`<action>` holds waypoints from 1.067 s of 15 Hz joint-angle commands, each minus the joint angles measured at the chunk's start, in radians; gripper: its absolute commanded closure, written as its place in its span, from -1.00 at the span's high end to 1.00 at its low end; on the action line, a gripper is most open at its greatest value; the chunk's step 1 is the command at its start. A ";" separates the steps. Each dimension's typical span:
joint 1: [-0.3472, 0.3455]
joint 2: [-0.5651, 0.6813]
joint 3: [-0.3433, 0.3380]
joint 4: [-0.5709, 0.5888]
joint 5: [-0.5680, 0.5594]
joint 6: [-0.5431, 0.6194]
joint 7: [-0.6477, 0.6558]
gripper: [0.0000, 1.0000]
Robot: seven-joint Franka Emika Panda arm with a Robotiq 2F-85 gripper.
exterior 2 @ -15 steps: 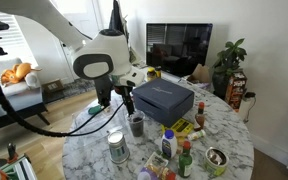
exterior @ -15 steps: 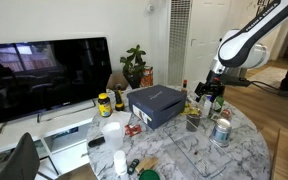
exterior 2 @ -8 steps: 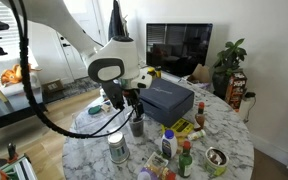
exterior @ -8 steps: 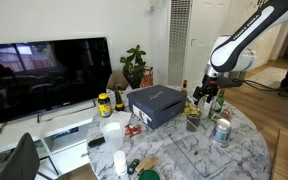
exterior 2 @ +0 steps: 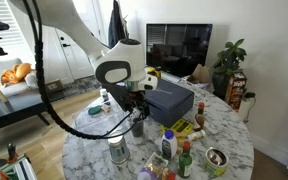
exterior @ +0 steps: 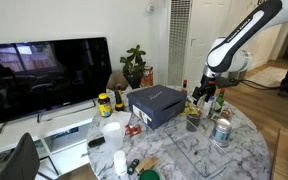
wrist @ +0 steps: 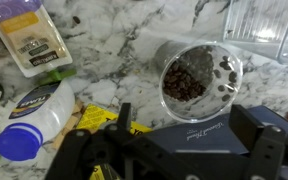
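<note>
While the claw gapes, the cup stands beside the box's edge.

In the wrist view we see the gripper only as dark, blurred shapes at the bottom edge, which cuts off its body. The blue box lies behind its 2 fingers, its lettering too soft to read. The left edge clips the green bottle; the top edge crops the purple packet and the clear container. The dark bits in the glass cup are coffee beans. In both exterior views the fingers are too small to judge.
</note>
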 commanded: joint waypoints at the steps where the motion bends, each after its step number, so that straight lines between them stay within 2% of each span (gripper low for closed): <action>1: -0.043 0.072 0.020 0.060 0.001 -0.041 -0.107 1.00; 5: -0.077 0.129 0.039 0.099 0.003 -0.079 -0.183 1.00; 6: -0.086 0.139 0.043 0.107 0.001 -0.092 -0.197 0.94; 12: -0.117 0.195 0.072 0.145 0.016 -0.099 -0.233 -0.12; 16: -0.135 0.216 0.099 0.162 0.034 -0.090 -0.239 -0.70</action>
